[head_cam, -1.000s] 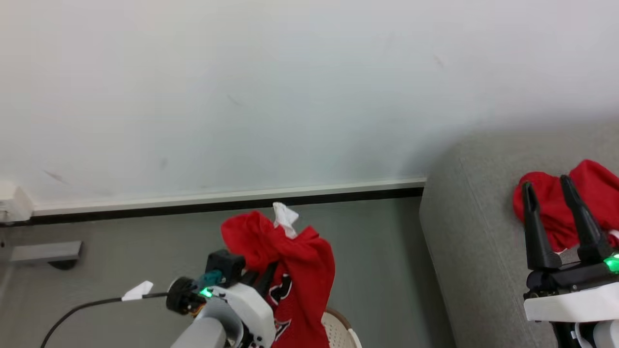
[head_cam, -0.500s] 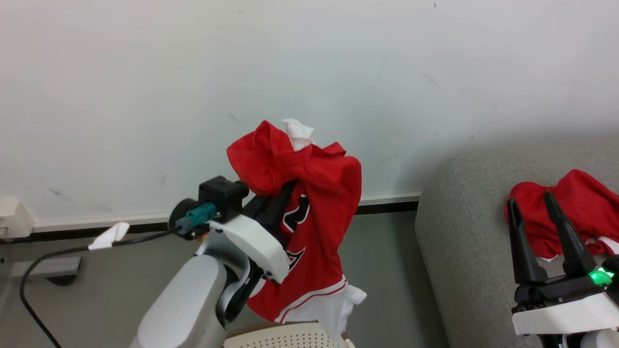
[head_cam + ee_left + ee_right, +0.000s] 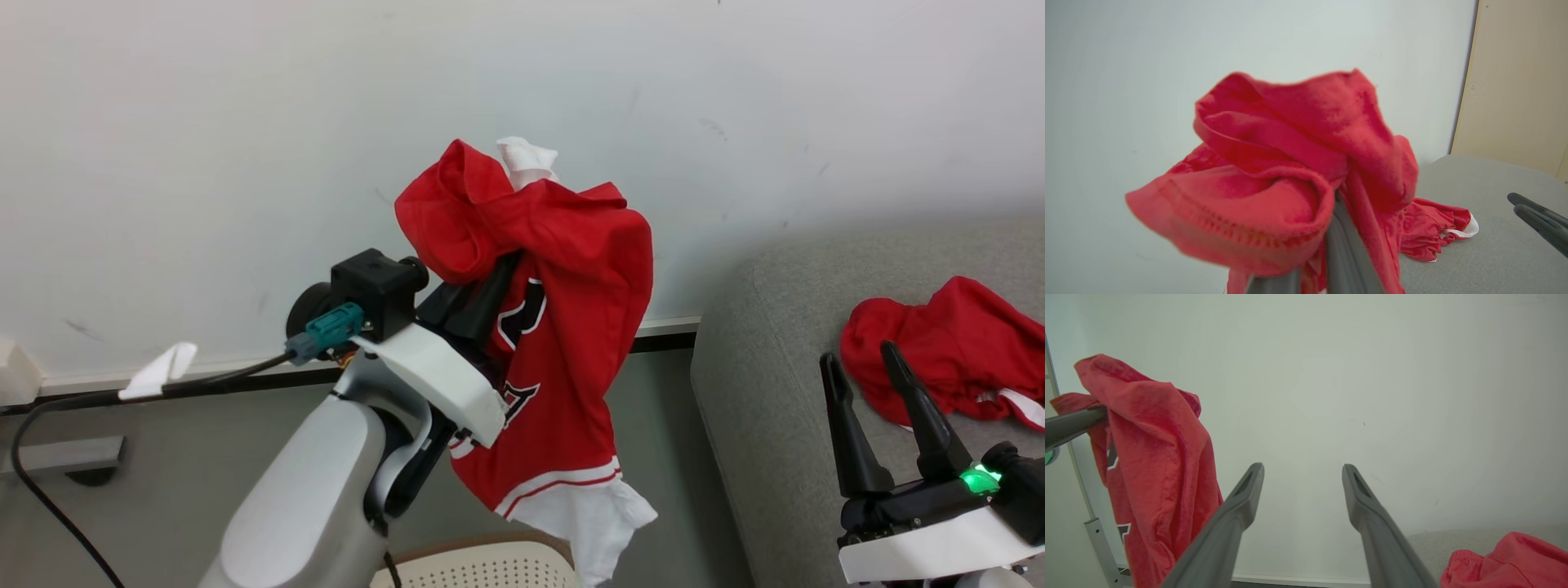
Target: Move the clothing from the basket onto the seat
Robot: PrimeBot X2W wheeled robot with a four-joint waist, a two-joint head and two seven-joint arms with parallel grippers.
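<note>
My left pincer (image 3: 488,286) is clamped on the clothing (image 3: 571,327), which hangs in the air above the perforated cream basket (image 3: 482,567) at the near edge, in front of a plain white wall (image 3: 204,122). Open air separates it from the seat (image 3: 759,351) on the right. The clothing is a soft red jersey, bunched at the top, with black-and-white lettering and a white hem. My right pincer (image 3: 859,355) hovers, fingers apart, over the grey fabric seat's rounded corner, near a second red garment (image 3: 955,351) lying crumpled there.
</note>
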